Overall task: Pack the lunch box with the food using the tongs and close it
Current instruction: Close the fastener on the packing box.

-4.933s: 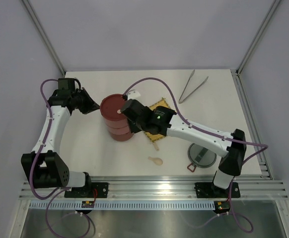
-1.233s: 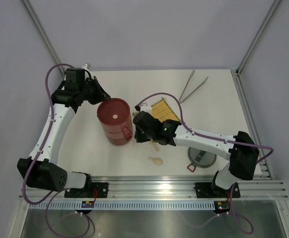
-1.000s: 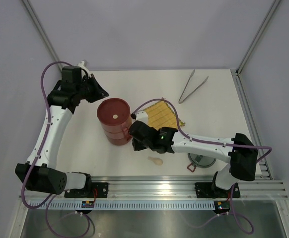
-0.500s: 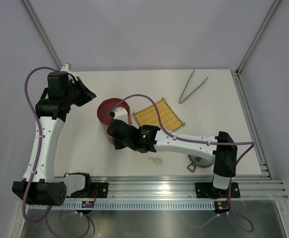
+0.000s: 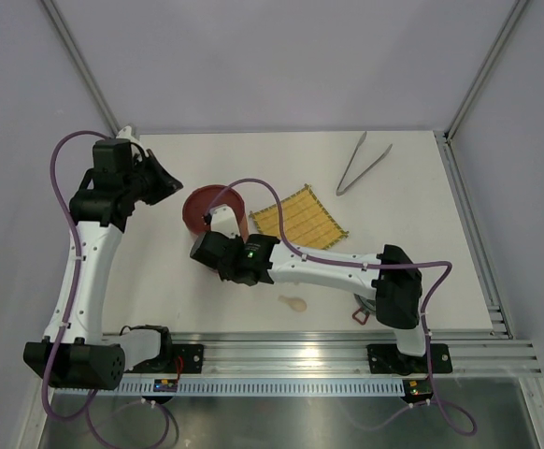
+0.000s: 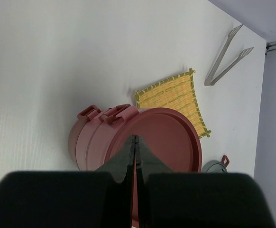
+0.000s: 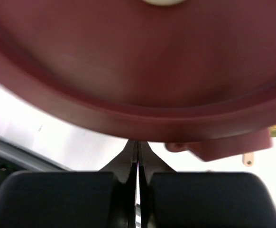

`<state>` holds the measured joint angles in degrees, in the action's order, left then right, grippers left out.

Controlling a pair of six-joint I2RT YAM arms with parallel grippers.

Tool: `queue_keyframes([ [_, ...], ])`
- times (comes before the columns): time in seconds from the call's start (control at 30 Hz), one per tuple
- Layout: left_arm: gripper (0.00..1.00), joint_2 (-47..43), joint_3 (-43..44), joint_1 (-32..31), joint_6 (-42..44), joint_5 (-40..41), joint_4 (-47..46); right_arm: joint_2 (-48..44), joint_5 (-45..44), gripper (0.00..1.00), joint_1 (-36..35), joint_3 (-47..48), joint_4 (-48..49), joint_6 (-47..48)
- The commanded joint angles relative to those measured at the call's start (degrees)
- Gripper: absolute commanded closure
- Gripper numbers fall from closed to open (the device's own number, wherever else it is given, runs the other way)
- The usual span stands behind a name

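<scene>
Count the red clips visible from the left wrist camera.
3. One clip and a second clip sit side by side on the lunch box wall; a third clip sticks out of the grey lid. Others may be hidden behind the box.

- I see a yellow woven mat [image 5: 298, 217] lying flat on the white table [image 5: 412, 215], turned at an angle.
- There's a small cream spoon [image 5: 293, 302] near the front edge, apart from the mat.
- A metal rail [image 5: 291, 354] runs along that edge.
</scene>
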<state>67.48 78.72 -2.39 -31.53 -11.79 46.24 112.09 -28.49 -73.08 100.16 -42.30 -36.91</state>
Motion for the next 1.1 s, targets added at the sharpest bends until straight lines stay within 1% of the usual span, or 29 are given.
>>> queue_keyframes([
  [0.0, 1.0, -1.7, -1.2, 0.3, -0.5, -1.0, -2.5, -3.4, -5.2, 1.0, 0.8, -1.2, -1.4, -1.0],
  [0.27, 1.0, -2.5, -1.8, 0.3, -0.5, -0.5, -2.4, -5.4, -3.9, 1.0, 0.7, -4.0, 0.7, -1.2],
  [0.4, 1.0, -2.9, -1.6, 0.3, -0.3, -0.2, -2.2, -6.1, -3.2, 1.0, 0.7, -4.1, 1.5, -0.4],
  [0.53, 1.0, -3.2, -1.4, 0.3, -0.4, 1.1, -2.3, -5.9, -1.1, 1.0, 0.1, -3.5, 4.4, 1.4],
  [0.63, 1.0, -4.4, -1.2, 0.3, -1.1, 4.1, -2.4, -3.6, -1.8, 1.0, 0.2, 0.1, 3.0, 1.8],
  [0.77, 1.0, -5.3, -1.0, 0.4, -1.3, 5.7, -2.5, -0.9, -4.0, 1.0, 0.2, 3.9, 1.0, 1.8],
  [1.07, 1.0, -4.5, -1.0, 0.3, -1.3, 4.8, -2.1, -0.3, -7.5, 1.0, 0.8, 3.6, -2.3, 0.3],
])
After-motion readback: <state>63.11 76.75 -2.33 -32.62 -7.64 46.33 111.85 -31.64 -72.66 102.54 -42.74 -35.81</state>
